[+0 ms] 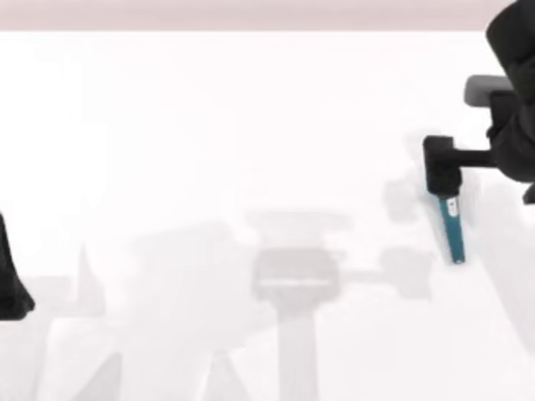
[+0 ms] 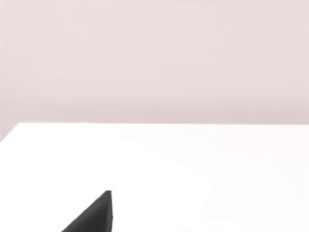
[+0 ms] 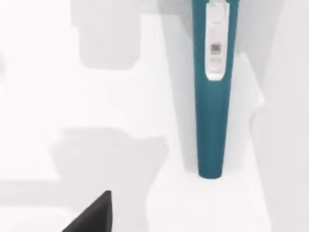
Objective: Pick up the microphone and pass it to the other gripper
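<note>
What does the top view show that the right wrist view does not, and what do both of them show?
Only the top view shows the right gripper over the head end of the microphone at the table's right side, and the left arm parked at the left edge. Only the right wrist view shows the white switch strip on the handle close up, plus one black fingertip. Both show the teal handle and the white table.

A small microphone (image 1: 452,225) with a slim teal handle and a white switch strip sits at the table's right side, its handle end pointing toward the near edge and slightly tilted. Its head is hidden under the right gripper (image 1: 440,177). The other gripper (image 1: 12,288) sits at the far left edge.
</note>
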`<act>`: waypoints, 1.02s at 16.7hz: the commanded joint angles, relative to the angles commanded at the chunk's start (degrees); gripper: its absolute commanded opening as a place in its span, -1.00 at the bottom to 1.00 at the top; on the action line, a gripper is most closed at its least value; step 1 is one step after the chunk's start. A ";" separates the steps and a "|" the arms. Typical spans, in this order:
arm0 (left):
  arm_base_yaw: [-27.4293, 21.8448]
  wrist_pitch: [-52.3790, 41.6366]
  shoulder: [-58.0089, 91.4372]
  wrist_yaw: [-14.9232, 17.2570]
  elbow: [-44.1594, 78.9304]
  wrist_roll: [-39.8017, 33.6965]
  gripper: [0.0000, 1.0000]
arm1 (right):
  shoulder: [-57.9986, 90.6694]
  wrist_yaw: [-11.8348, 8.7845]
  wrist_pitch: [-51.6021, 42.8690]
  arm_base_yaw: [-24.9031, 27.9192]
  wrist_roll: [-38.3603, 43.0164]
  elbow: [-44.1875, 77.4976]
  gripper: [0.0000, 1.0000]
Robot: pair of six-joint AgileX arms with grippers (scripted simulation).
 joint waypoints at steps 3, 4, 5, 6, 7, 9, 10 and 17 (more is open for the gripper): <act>0.00 0.00 0.00 0.00 0.00 0.00 1.00 | 6.80 0.35 -4.20 1.25 1.28 4.86 1.00; 0.00 0.00 0.00 0.00 0.00 0.00 1.00 | 7.98 0.45 -4.98 1.46 1.50 5.65 1.00; 0.00 0.00 0.00 0.00 0.00 0.00 1.00 | 8.57 0.50 -5.39 1.56 1.61 6.03 1.00; 0.00 0.00 0.00 0.00 0.00 0.00 1.00 | 8.61 0.50 -5.41 1.57 1.62 6.06 1.00; 0.00 0.00 0.00 0.00 0.00 0.00 1.00 | 8.61 0.50 -5.41 1.57 1.62 6.06 1.00; 0.00 0.00 0.00 0.00 0.00 0.00 1.00 | 8.61 0.50 -5.41 1.57 1.62 6.06 1.00; 0.00 0.00 0.00 0.00 0.00 0.00 1.00 | 8.46 0.46 -5.29 1.27 1.56 5.89 1.00; 0.00 0.00 0.00 0.00 0.00 0.00 1.00 | 14.89 0.52 6.48 1.23 1.37 0.74 1.00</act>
